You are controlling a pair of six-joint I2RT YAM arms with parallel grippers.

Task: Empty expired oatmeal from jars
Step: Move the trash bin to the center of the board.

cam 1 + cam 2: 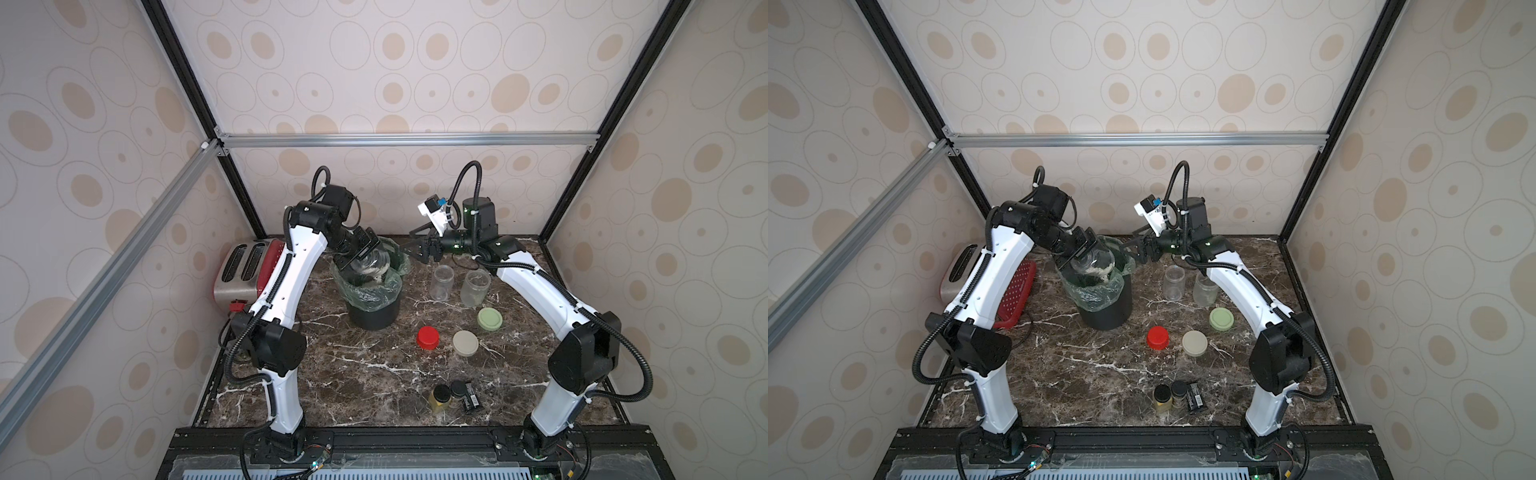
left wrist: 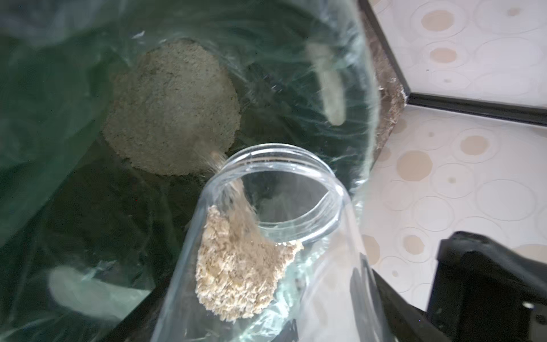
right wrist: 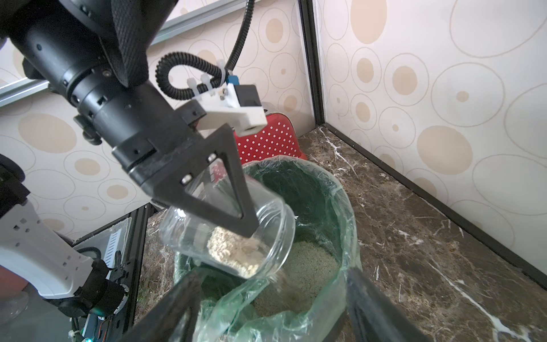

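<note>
Top views show the left gripper [image 1: 360, 258] closed on a clear jar [image 1: 375, 262], with one finger on each side of its body. The jar is lidless and tilted, mouth down, over the bin [image 1: 374, 318]. The bin is black and fitted with a green liner [image 1: 365, 293].

Left wrist view: oatmeal [image 2: 236, 272] lies along the low side of the jar. A blurred trail of grains runs from the mouth to a round pile [image 2: 171, 106] on the liner floor.

The right gripper [image 1: 412, 242] hangs just beside the bin's right rim, raised off the table [image 1: 353, 374]. Its fingers stand well apart and hold nothing. In the right wrist view the bin and the jar appear between them.

Two empty jars [image 1: 441, 282] [image 1: 475, 289] stand upright and lidless on the table, to the right of the bin. Nearer the robot lie the red lid [image 1: 428, 337], the beige lid [image 1: 465, 343] and the green lid [image 1: 489, 319], each apart from the others.
</note>
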